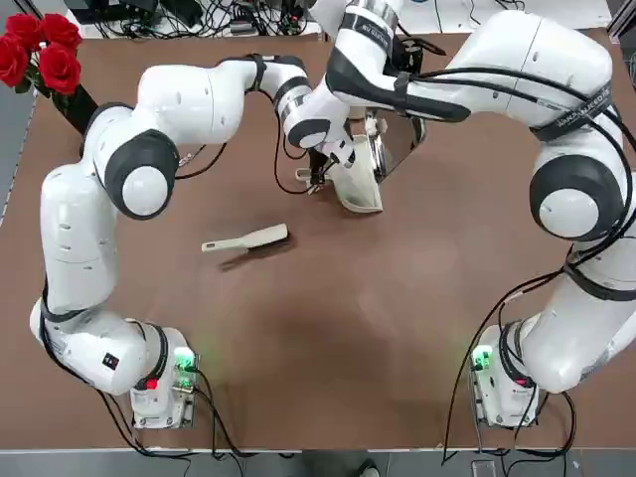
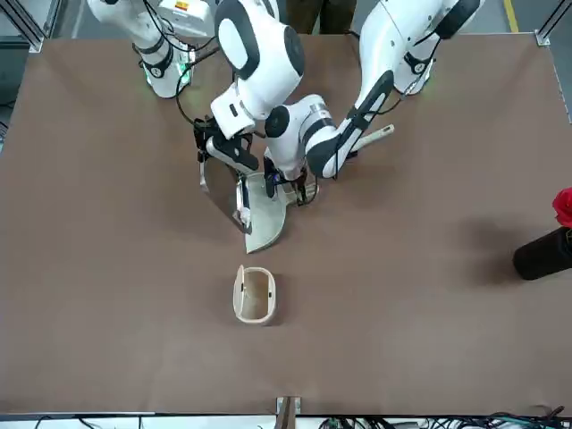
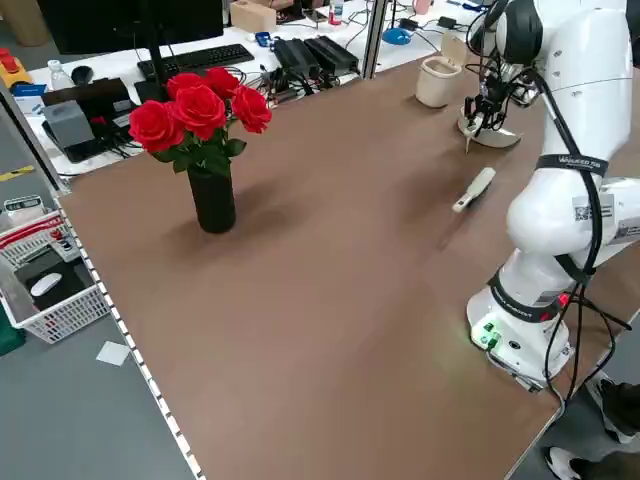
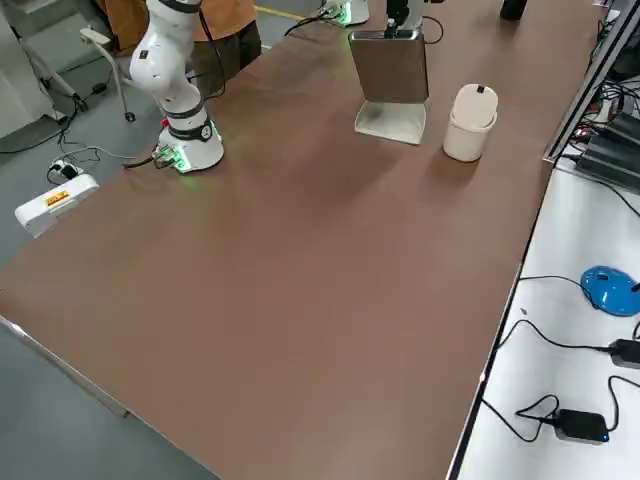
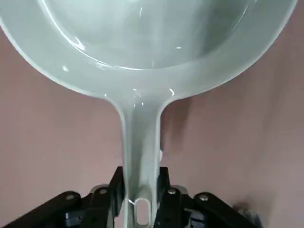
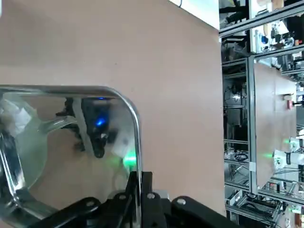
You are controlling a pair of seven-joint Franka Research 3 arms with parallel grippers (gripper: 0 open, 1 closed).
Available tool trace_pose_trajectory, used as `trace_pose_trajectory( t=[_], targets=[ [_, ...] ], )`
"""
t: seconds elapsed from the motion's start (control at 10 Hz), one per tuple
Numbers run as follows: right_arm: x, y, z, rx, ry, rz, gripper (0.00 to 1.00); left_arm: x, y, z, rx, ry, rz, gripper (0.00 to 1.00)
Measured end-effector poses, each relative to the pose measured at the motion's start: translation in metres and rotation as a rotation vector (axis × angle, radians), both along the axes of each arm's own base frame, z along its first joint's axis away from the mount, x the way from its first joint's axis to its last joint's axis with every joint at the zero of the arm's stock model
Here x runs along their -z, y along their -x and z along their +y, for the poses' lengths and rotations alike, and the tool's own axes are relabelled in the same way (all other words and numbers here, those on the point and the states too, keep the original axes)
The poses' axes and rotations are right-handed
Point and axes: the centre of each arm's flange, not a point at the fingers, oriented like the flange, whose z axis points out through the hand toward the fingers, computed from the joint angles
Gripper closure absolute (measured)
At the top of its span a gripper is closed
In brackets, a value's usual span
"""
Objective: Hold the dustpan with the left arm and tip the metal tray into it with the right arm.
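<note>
At upper centre, the left gripper (image 5: pixel 141 199) pinches the dustpan (image 5: pixel 142 52) handle, the right gripper (image 6: pixel 139 194) clamps the half-hidden metal tray (image 6: pixel 71 137) rim.

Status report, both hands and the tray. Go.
Left hand shut on dustpan handle. Right hand shut on metal tray rim, tray upended over dustpan. Hand brush and cup lie clear.

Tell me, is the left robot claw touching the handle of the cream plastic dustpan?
Touching. In the left wrist view the left gripper has both black fingers pressed against the sides of the straight handle of the cream plastic dustpan, with no gap.
</note>
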Motion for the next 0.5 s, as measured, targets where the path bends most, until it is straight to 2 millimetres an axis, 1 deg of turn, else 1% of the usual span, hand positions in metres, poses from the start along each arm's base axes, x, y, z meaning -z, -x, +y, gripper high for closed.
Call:
trace_pose_trajectory(
  t=[0.2, 0.5],
  targets=[
    [-0.007, 0.004, 0.002, -0.011, 0.016, 0.003, 0.95, 0.0, 0.0, 0.0, 0.0, 0.0, 0.0, 0.68],
    [-0.017, 0.018, 0.016, -0.046, 0.034, -0.017, 0.95, 0.0, 0.0, 0.0, -0.001, -0.001, 0.0, 0.68]
  ],
)
